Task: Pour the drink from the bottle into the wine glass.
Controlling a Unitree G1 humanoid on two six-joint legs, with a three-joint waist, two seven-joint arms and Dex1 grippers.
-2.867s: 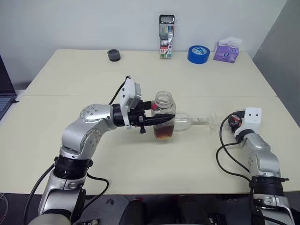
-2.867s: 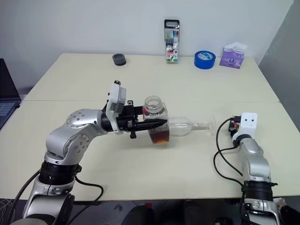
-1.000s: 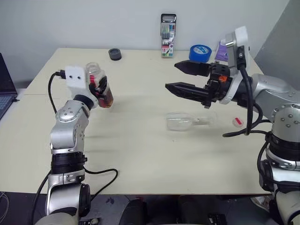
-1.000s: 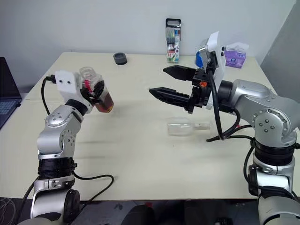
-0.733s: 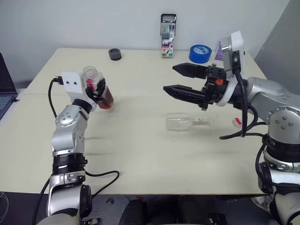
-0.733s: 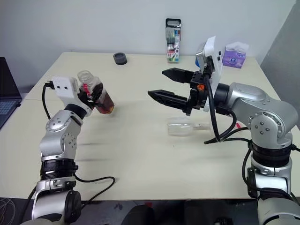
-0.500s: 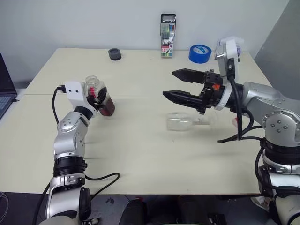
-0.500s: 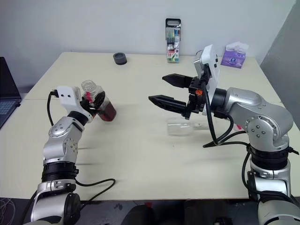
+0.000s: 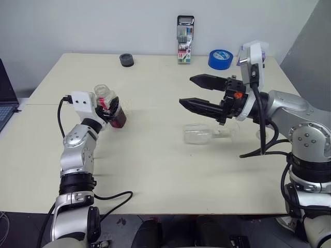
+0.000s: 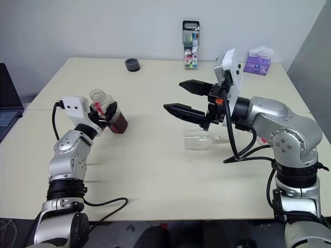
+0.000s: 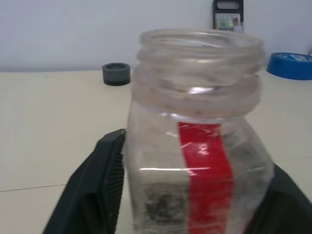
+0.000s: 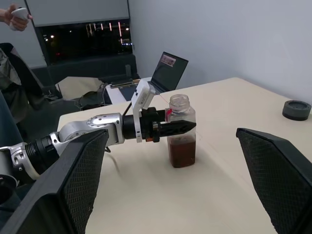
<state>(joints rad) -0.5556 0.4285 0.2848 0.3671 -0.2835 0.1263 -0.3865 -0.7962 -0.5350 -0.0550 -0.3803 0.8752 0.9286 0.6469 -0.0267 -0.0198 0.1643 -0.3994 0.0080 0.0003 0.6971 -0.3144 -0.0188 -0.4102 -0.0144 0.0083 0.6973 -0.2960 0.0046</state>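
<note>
1. Looking through the head camera, you see the bottle (image 9: 105, 95) standing upright on the table (image 9: 155, 170), on the robot's left side. It has no cap on its mouth. The drink (image 9: 118, 120) fills only its lower part.
2. The left gripper (image 9: 109, 109) is around the bottle's body. You cannot tell whether it clamps the bottle or only stands around it.
3. The wine glass (image 9: 204, 133) lies on its side near the middle of the table, well apart from the bottle. Its foot points toward the robot's right, and it looks empty.
4. The right gripper (image 9: 186, 90) hovers above the wine glass and points toward the robot's left. Its jaws are wide apart and hold nothing.
5. At the far edge of the table you see a marker case (image 9: 184, 46), a blue tape roll (image 9: 219, 58), a black round object (image 9: 125, 60) and a purple tissue pack (image 10: 257, 61).
6. Turning to the left wrist camera, you see the bottle very close, with its open mouth up and its red label strip facing the camera. The marker case, the tape roll and the black round object are behind it.
7. In the right wrist camera, the two fingers (image 12: 73, 180) of the right gripper stand far apart. Between them, further away, the bottle stands upright on the table with the left gripper around it. A laptop (image 12: 168, 70) is behind, and a person's hand (image 12: 12, 13) shows in one corner.
</note>
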